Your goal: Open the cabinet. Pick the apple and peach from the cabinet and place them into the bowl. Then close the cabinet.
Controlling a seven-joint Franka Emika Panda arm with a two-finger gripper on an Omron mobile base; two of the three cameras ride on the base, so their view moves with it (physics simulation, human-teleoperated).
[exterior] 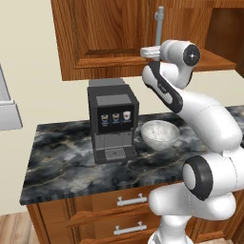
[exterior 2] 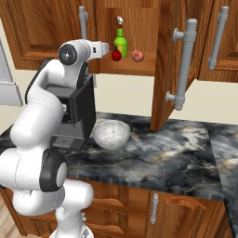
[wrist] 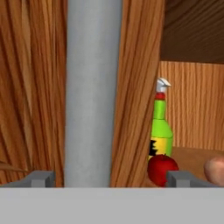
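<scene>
The cabinet (exterior 2: 42, 28) has its right door (exterior 2: 165, 65) swung open and its left door shut. On its shelf sit the red apple (exterior 2: 116, 55) and the peach (exterior 2: 137, 56); they also appear as apple (wrist: 162, 168) and peach (wrist: 215, 169). My gripper (wrist: 111, 179) is open, with the left door's grey bar handle (wrist: 92, 92) standing between its fingertips. It sits at the handle's lower end as gripper (exterior: 150, 51) and gripper (exterior 2: 104, 48). The white bowl (exterior: 159, 134) rests on the counter below, also visible as bowl (exterior 2: 110, 134).
A green bottle (exterior 2: 120, 44) stands behind the apple. A black coffee machine (exterior: 112, 119) sits left of the bowl on the dark marble counter (exterior 2: 162, 162). The open door juts out over the counter. Drawers (exterior: 131, 200) run below.
</scene>
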